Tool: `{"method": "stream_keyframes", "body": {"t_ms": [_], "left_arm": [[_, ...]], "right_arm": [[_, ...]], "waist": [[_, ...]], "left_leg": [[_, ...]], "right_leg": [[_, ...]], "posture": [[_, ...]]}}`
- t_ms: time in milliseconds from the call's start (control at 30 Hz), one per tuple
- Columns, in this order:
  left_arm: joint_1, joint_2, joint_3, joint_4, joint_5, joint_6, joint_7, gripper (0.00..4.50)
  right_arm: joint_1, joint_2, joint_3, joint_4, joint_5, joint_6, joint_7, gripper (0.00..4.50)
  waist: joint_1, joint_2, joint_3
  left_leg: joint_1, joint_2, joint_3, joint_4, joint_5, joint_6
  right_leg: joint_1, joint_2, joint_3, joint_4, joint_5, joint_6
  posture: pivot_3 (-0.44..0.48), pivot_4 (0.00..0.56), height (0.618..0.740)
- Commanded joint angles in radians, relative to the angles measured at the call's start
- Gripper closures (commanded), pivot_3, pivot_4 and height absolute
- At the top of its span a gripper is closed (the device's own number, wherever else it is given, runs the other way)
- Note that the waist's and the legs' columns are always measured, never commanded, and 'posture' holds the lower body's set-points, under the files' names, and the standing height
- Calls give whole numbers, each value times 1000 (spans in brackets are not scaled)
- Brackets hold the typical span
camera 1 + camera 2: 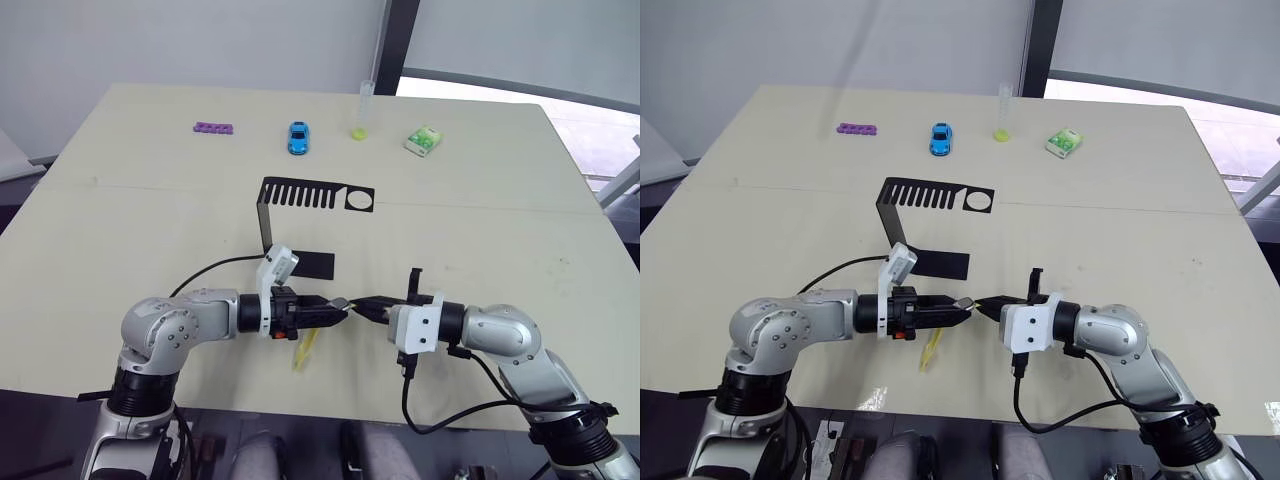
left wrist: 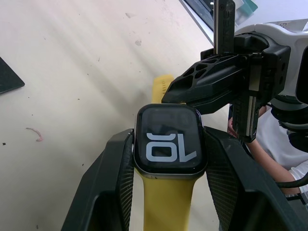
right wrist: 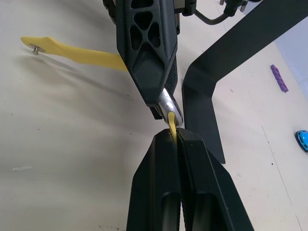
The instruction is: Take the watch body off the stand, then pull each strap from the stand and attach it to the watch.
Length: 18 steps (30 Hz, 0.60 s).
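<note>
Left wrist view: one watch body (image 2: 170, 140), two straps (image 2: 168, 204).

Both silver-jointed arms bend inward above the near edge of the pale tabletop (image 1: 480, 230), forearms level, wrists meeting tip to tip. The left black two-fingered gripper (image 1: 340, 311) clamps the dark rounded-square watch body (image 2: 169, 140) by its sides. The right black two-fingered gripper (image 1: 362, 303) pinches a narrow bright-yellow strap (image 3: 172, 126), fingers pressed together.

second strap (image 3: 172, 126): mostly hidden between right fingers (image 3: 159, 192) | attached strap (image 2: 166, 204): cut off by frame edge
</note>
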<state>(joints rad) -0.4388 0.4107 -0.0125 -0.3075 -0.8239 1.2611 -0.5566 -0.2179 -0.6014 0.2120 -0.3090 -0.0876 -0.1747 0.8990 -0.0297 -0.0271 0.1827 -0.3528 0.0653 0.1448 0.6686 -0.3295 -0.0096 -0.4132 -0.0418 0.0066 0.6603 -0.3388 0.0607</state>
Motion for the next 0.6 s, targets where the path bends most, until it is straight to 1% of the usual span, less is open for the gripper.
{"method": "stream_keyframes", "body": {"t_ms": [33, 67, 167, 333, 400, 433, 467, 533, 567, 600], "left_arm": [[4, -2, -28, -19, 28, -40, 7, 2868], [4, 4, -31, -26, 27, -48, -3, 2868], [11, 22, -34, -46, 18, -85, -43, 2868], [43, 75, -7, -75, 1, -164, -137, 2868], [65, 113, -5, -87, 10, -217, -194, 2868], [78, 133, -9, -93, 28, -270, -233, 2868], [93, 157, -14, -99, 51, -330, -276, 2868], [139, 200, -33, -99, 180, -623, -423, 2868], [156, 207, -42, -76, 263, -808, -482, 2868], [167, 211, -50, -54, 322, -941, -524, 2868]], "right_arm": [[-17, 22, 19, -86, 86, -58, 12, 4500], [-10, 24, 12, -92, 107, -28, 15, 4500], [5, -2, 3, -91, 123, -19, 35, 3590], [46, -75, -34, -81, 145, -63, 65, 1338], [66, -104, -51, -78, 155, -79, 68, 306], [76, -118, -60, -76, 160, -85, 70, 30], [87, -132, -72, -73, 166, -95, 71, 30], [122, -161, -112, -60, 189, -123, 72, 30], [141, -172, -136, -51, 203, -135, 70, 30], [157, -181, -154, -44, 216, -148, 70, 30]], "waist": [[0, 0, 0], [0, 0, 0], [-2, 0, 0], [1, 0, 0], [0, 0, 0], [-1, 0, 0], [-1, 0, 0], [-2, 0, 0], [-1, 0, 0], [1, 0, 0]], "left_leg": [[0, 0, 0, 0, 0, 0], [0, 0, 0, 0, 0, 0], [0, 0, 0, 0, 0, 0], [0, 0, 0, 0, 0, 0], [0, 0, 0, 0, 0, 0], [0, 0, 0, 0, 0, 0], [0, 0, 0, 0, 0, 0], [0, 0, 0, 0, 0, 0], [0, 0, 1, -1, 0, 0], [0, 0, 1, -1, 0, -1]], "right_leg": [[0, 0, 0, 0, 0, 0], [0, 0, 0, 0, 0, 0], [0, 0, 0, 0, 0, 0], [0, 0, 0, 0, 0, 0], [0, 0, 0, -1, 0, 0], [0, 0, 0, 0, 0, 0], [0, 0, 0, 0, 0, 0], [0, 0, 0, 0, 0, 0], [0, 0, 0, 0, 0, -1], [0, 0, 0, -1, 0, -1]], "posture": [[0, 150, 740], [0, 150, 740], [0, 150, 740], [0, 150, 740], [0, 150, 740], [0, 150, 740], [0, 150, 740], [0, 150, 740], [0, 150, 740], [0, 150, 740]]}}
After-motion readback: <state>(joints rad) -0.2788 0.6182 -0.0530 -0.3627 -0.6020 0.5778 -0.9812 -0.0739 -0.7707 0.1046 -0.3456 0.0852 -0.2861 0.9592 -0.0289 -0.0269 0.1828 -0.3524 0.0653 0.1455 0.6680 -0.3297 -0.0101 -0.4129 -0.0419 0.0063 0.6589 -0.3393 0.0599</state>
